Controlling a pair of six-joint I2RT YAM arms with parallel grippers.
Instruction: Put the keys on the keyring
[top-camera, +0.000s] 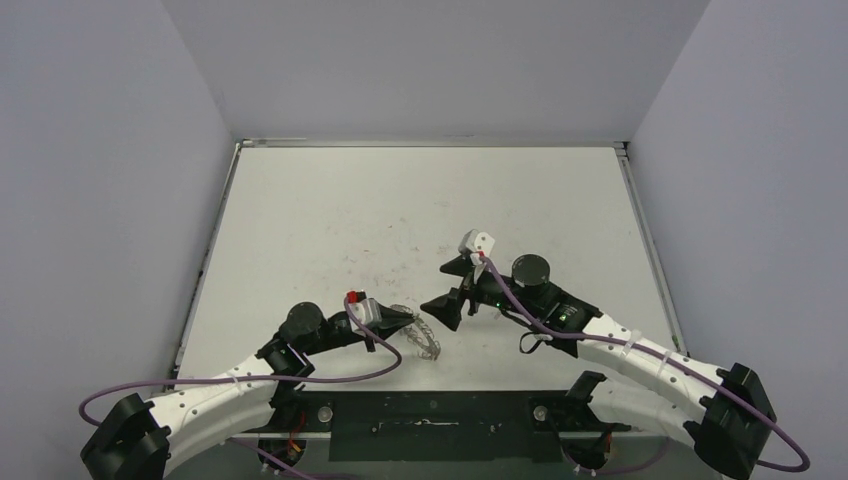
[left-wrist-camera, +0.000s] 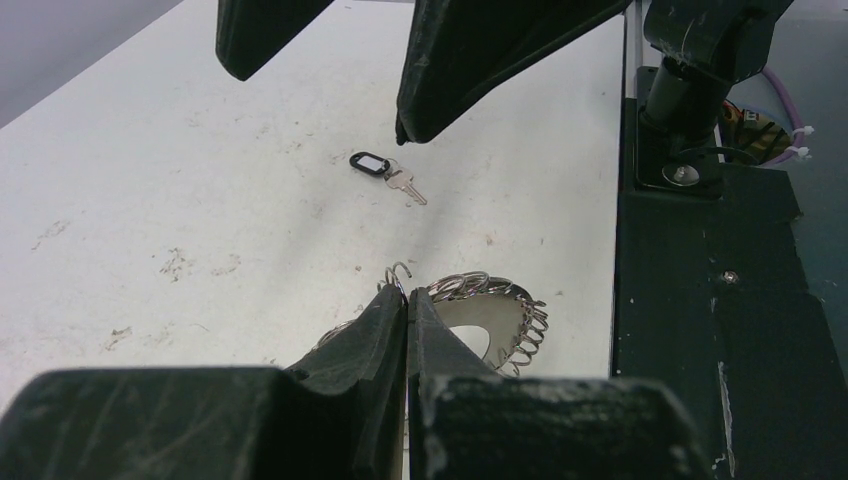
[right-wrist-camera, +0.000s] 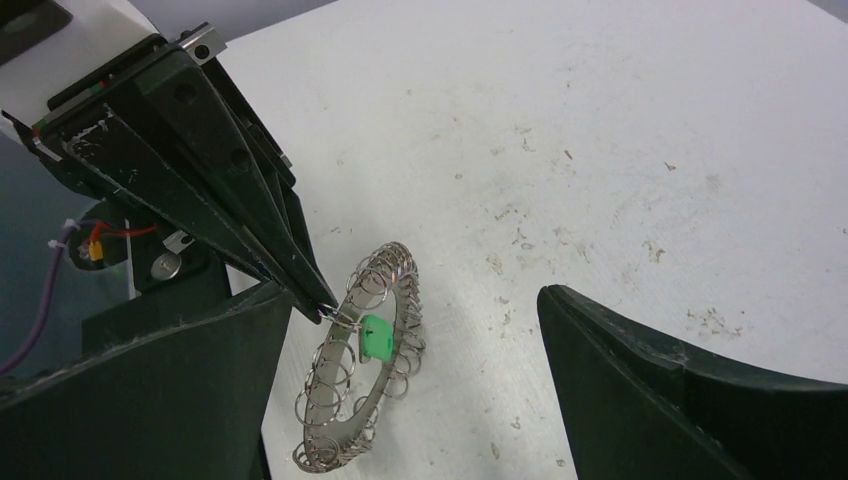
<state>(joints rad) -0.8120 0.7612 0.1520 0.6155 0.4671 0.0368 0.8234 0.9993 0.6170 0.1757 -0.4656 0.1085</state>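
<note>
The keyring (top-camera: 427, 338), a large metal ring fringed with wire loops, stands tilted up off the table. My left gripper (top-camera: 408, 320) is shut on one wire loop at its edge, as the left wrist view (left-wrist-camera: 407, 297) shows with the ring (left-wrist-camera: 470, 308) behind the fingertips. In the right wrist view the ring (right-wrist-camera: 330, 379) carries a green tag (right-wrist-camera: 375, 337) near the left gripper's tip (right-wrist-camera: 322, 308). A small silvery key with a black oblong tag (left-wrist-camera: 384, 169) lies flat on the table. My right gripper (top-camera: 447, 288) is open and empty above it, jaws wide (right-wrist-camera: 415, 295).
The black base plate (left-wrist-camera: 700, 300) with the arm mounts runs along the table's near edge, close in front of the keyring. The white table top (top-camera: 420, 210) is scuffed and walled by grey panels on three sides.
</note>
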